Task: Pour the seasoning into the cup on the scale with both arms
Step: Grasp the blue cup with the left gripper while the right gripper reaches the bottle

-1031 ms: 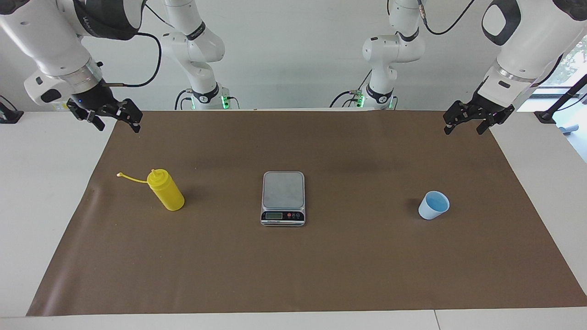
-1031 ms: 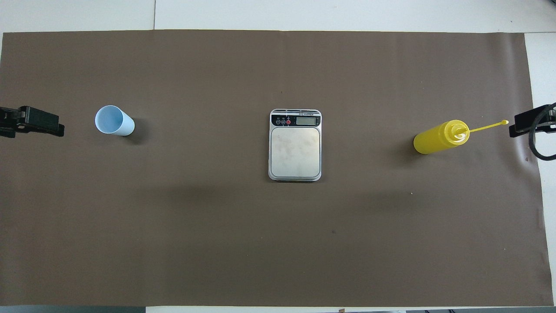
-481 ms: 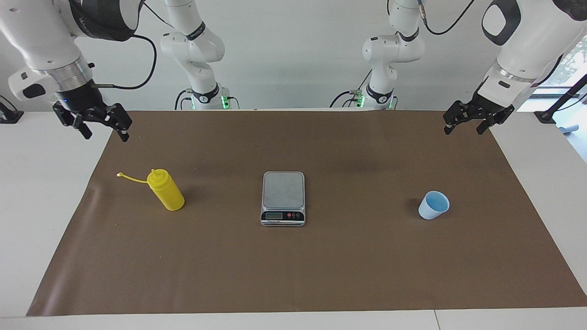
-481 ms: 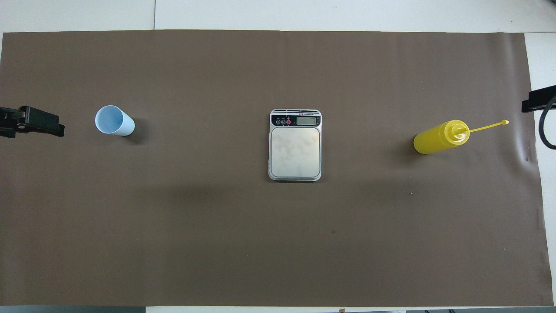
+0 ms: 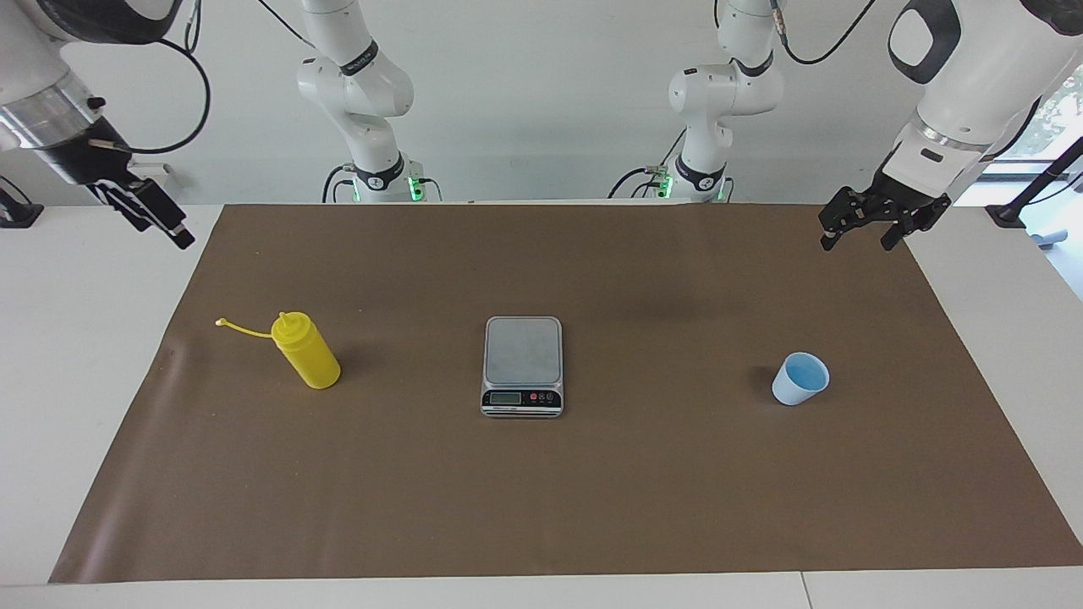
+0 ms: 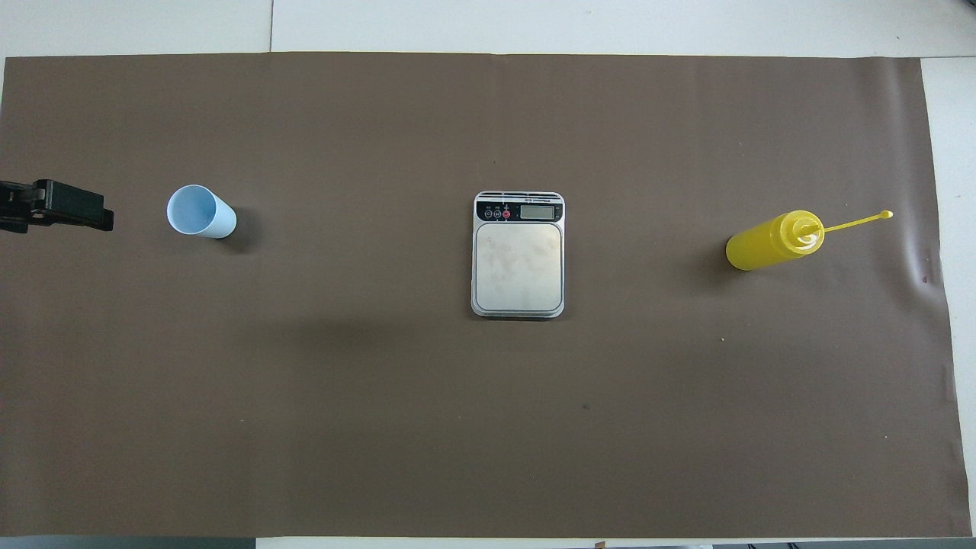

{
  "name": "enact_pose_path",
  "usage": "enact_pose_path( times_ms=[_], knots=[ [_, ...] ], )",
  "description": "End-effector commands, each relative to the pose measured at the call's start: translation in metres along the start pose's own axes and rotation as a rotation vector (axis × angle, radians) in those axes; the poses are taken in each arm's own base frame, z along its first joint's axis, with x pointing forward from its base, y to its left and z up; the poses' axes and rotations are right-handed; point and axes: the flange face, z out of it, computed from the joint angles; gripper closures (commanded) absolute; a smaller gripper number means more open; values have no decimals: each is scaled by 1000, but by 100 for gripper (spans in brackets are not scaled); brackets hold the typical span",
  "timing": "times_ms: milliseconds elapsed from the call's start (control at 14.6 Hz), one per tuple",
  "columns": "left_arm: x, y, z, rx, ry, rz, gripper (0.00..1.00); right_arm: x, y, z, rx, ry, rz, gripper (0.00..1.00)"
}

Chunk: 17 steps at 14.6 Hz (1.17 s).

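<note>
The yellow seasoning bottle (image 5: pixel 309 362) stands upright on the brown mat toward the right arm's end, its cap strap sticking out sideways; it also shows in the overhead view (image 6: pixel 770 242). The silver scale (image 5: pixel 523 351) sits mid-table with a bare platform (image 6: pixel 518 259). The light blue cup (image 5: pixel 799 379) stands empty on the mat toward the left arm's end (image 6: pixel 200 212). My left gripper (image 5: pixel 856 243) (image 6: pixel 103 219) is open and raised over the mat's edge, apart from the cup. My right gripper (image 5: pixel 182 239) hangs over the white table beside the mat, apart from the bottle, out of the overhead view.
The brown mat (image 5: pixel 541 491) covers most of the white table (image 5: pixel 76 338). Two more white arms (image 5: pixel 364 93) stand at the table's edge nearest the robots. Bottle, scale and cup stand in one row, well apart.
My right gripper has swung outward from the mat's corner to over the white table, turned, and left the overhead view. My left gripper has barely moved.
</note>
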Motion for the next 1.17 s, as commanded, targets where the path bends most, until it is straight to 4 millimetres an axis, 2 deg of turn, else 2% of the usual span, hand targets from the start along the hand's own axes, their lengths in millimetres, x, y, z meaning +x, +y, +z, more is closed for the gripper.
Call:
enact_pose_path(
  times_ms=[0,137,275,344,412,481,619,687,756,825,893,962,1031,1100],
  knots=[
    [7,-6,40,9,43,-1,0,61,19,11,50,-110,127,0],
    [19,-10,81,10,61,-7,0,104,51,35,132,-214,283,0],
    [35,-23,115,13,66,-24,0,124,73,57,188,-283,428,0],
    [40,-31,128,14,73,-32,0,128,74,64,192,-292,434,0],
    [39,-33,148,15,68,-21,1,137,82,79,202,-315,452,0],
    [34,-34,172,17,77,-2,2,156,104,112,254,-384,490,0],
    [25,-39,214,24,127,-4,3,178,146,150,338,-464,553,0],
    [21,-45,226,27,138,-6,3,180,151,157,336,-475,561,0],
    [19,-47,233,27,131,-8,9,182,154,164,343,-486,567,0],
    [17,-46,236,27,124,-10,31,185,156,178,344,-502,577,0],
    [16,-47,238,27,123,-12,65,186,156,185,346,-514,581,0],
    [14,-47,244,26,121,-18,88,188,160,206,344,-548,599,0],
    [14,-46,245,28,143,-20,100,191,168,230,383,-600,625,0],
    [14,-46,247,29,164,-24,100,194,177,258,413,-657,658,0]
  ],
)
